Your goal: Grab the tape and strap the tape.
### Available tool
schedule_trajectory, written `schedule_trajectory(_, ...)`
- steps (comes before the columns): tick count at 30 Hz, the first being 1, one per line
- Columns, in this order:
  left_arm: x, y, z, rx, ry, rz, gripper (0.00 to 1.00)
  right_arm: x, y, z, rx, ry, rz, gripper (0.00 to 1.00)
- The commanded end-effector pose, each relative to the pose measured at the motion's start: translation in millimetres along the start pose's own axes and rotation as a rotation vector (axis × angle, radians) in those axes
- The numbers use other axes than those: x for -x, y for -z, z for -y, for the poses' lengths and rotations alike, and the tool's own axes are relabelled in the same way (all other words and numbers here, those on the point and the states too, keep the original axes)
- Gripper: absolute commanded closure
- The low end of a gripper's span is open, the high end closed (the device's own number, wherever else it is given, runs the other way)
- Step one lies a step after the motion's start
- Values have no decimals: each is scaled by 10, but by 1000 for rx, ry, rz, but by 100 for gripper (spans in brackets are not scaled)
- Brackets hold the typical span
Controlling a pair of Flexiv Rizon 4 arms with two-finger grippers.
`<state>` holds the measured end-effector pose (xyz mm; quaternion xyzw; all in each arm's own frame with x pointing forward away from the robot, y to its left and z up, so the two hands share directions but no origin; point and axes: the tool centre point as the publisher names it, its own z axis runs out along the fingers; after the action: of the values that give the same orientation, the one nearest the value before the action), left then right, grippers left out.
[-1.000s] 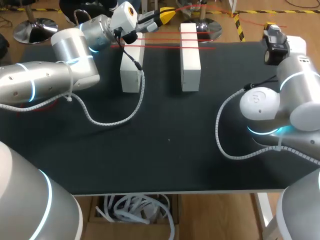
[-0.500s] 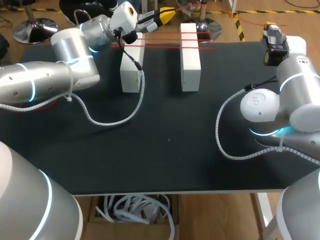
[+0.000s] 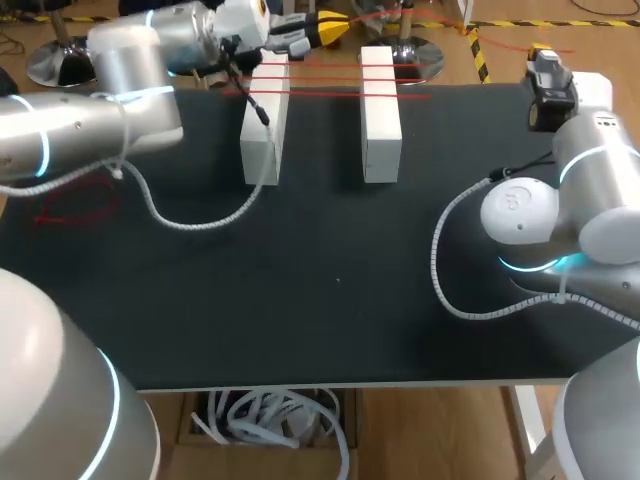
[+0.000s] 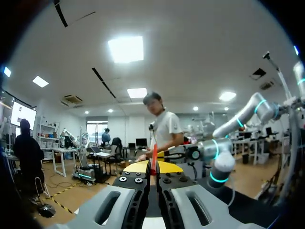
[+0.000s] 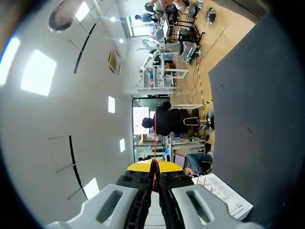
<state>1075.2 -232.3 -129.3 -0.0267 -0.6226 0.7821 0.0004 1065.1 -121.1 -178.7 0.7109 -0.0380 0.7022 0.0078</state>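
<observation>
Two white blocks stand at the table's far side. Three strands of red tape run across their tops. My left gripper hovers above and behind the left block, shut on a red tape strand that leads off to the right. In the left wrist view the strand stands pinched between the yellow tips of that gripper. My right gripper is at the far right corner. Its wrist view shows it shut on a thin red strand.
A loose loop of red tape lies on the black table at the left. White cable hoses from both arms hang over the table.
My left arm has swung back and to the left, lifting its wrist; the gripper's tips stay near the same spot behind the left block. The right arm has hardly moved.
</observation>
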Motion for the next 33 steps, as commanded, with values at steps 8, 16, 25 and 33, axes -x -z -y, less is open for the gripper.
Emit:
schedule_trajectory(8, -164, -37, 165, 410, 20, 94, 100, -7, -1, -5, -2, 1, 2, 100)
schedule_trajectory(16, -161, -72, 135, 553, 29, 91, 100, -7, -1, -5, -2, 1, 2, 100)
schedule_trajectory(25, -155, -94, 140, 534, 26, 69, 100, -7, -1, -5, -2, 1, 2, 100)
schedule_trajectory(33, -150, -132, 116, 581, 41, 53, 100, -7, -1, -5, -2, 1, 2, 100)
